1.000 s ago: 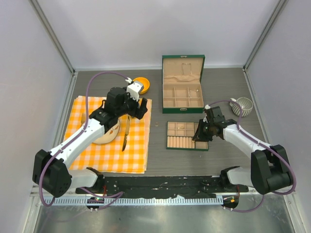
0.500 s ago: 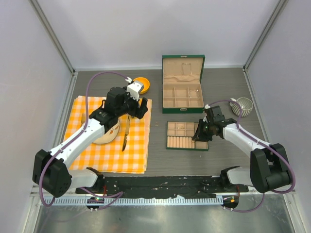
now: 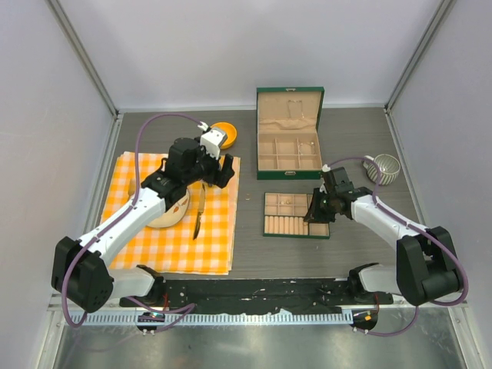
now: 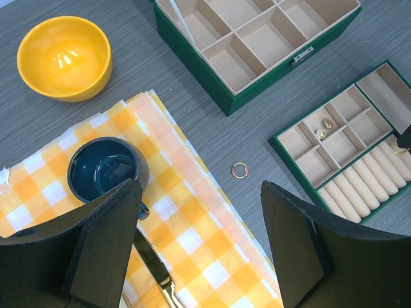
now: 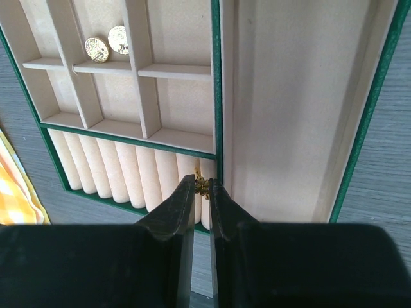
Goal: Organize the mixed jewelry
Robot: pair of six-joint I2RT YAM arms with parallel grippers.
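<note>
The mixed jewelry shows as tiny gold pieces and one thin wire hoop. My right gripper (image 5: 202,183) is shut on a small gold flower-like piece (image 5: 203,187), just above the pale ring rolls at the right end of the green compartment tray (image 5: 216,96). Two round gold pieces (image 5: 106,43) lie in one of the tray's upper compartments. The hoop (image 4: 239,170) lies on the grey table between the checked cloth and the tray (image 4: 277,142). My left gripper (image 4: 200,192) hangs open and empty above the cloth's right edge, left of the hoop.
An open green jewelry box (image 3: 289,142) stands behind the tray (image 3: 265,216). On the orange checked cloth (image 3: 154,246) lie a knife (image 3: 197,219), a dark blue cup (image 4: 103,170) and a white bowl (image 3: 175,215). A yellow bowl (image 3: 224,134) and a ribbed mug (image 3: 383,167) stand on the table.
</note>
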